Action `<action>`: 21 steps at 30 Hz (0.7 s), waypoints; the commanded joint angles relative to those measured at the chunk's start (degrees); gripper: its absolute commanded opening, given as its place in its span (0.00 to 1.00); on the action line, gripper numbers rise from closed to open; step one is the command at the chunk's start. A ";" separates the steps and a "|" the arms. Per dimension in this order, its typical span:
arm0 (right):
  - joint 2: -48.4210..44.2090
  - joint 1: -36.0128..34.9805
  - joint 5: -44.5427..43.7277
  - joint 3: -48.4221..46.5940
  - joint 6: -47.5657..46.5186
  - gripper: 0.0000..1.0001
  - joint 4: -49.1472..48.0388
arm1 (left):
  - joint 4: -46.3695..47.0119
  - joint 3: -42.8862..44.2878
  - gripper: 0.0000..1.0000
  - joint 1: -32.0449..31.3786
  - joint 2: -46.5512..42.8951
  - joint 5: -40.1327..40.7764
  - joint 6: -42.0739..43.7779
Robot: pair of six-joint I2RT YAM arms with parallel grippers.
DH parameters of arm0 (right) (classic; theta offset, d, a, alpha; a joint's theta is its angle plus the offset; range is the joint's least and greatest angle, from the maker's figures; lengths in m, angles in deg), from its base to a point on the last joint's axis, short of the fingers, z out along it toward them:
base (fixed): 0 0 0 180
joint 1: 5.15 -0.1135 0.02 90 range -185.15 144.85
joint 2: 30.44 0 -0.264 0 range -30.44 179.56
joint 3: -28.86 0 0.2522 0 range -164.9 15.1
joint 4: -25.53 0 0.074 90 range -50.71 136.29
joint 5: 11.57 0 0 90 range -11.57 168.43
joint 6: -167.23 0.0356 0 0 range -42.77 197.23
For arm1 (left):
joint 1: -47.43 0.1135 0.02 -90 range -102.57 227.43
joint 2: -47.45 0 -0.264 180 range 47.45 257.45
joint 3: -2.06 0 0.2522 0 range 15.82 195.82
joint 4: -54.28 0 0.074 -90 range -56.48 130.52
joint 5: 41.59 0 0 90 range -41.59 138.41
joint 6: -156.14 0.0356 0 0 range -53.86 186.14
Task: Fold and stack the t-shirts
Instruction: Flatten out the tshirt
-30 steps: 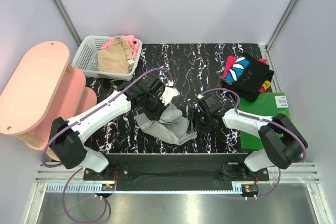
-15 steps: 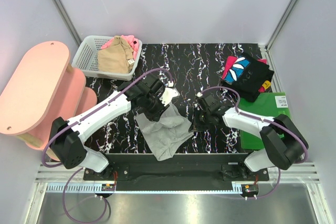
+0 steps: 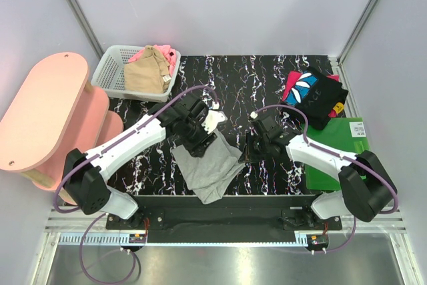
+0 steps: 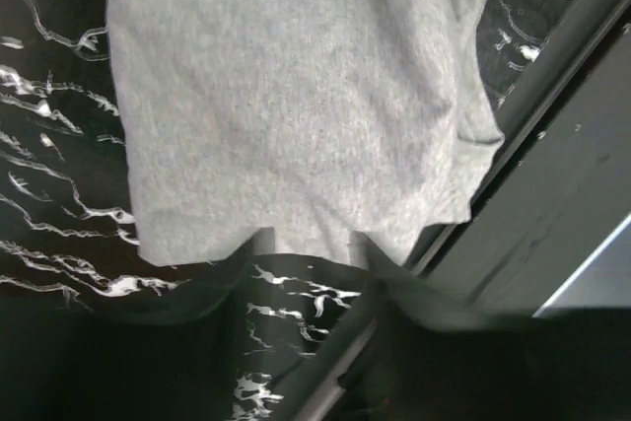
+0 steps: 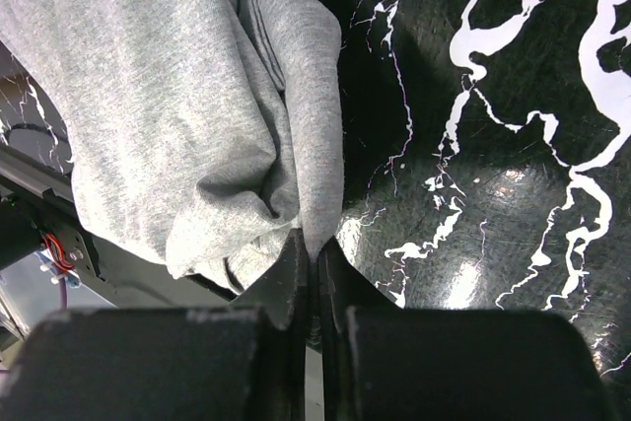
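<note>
A light-grey t-shirt (image 3: 210, 168) lies crumpled at the front middle of the black marbled table, reaching over the front edge. My right gripper (image 5: 315, 248) is shut on a fold at the grey t-shirt's (image 5: 168, 115) right edge, and shows in the top view as the right gripper (image 3: 248, 153). My left gripper (image 4: 311, 248) stands open just above the grey t-shirt's (image 4: 296, 105) top edge, nothing between its fingers; from above the left gripper (image 3: 202, 139) is at the cloth's upper left. A black printed t-shirt (image 3: 313, 95) lies over a pink t-shirt (image 3: 291, 85) at the back right. A tan t-shirt (image 3: 145, 71) and a pink t-shirt (image 3: 163, 53) fill the basket.
The white lattice basket (image 3: 110, 65) stands at the back left. A pink rounded stand (image 3: 47, 108) is left of the table. A green board (image 3: 340, 148) lies at the right edge. The metal front rail (image 4: 552, 194) runs below the grey cloth.
The left gripper opened and let go of the grey t-shirt. The right gripper closed on the shirt's right edge and pulled up a little. The cloth spread flatter and shifted toward the front edge.
</note>
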 commanded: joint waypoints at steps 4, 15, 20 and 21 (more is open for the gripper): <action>0.76 -0.49 -0.02 -1.69 -0.77 0.00 0.47 | -3.11 3.12 0.81 -4.52 4.81 -5.73 1.96; 0.24 -0.49 -0.20 -2.05 -0.15 0.00 0.39 | 0.14 -3.56 0.79 -8.06 14.14 -6.42 3.46; 0.32 -0.40 0.15 -2.31 -0.06 0.00 0.39 | 2.25 -5.85 0.65 -8.14 16.33 -6.87 3.46; 0.41 -0.49 0.15 -2.57 -0.06 0.00 0.39 | 2.42 -6.03 0.58 -8.14 16.77 -6.87 3.72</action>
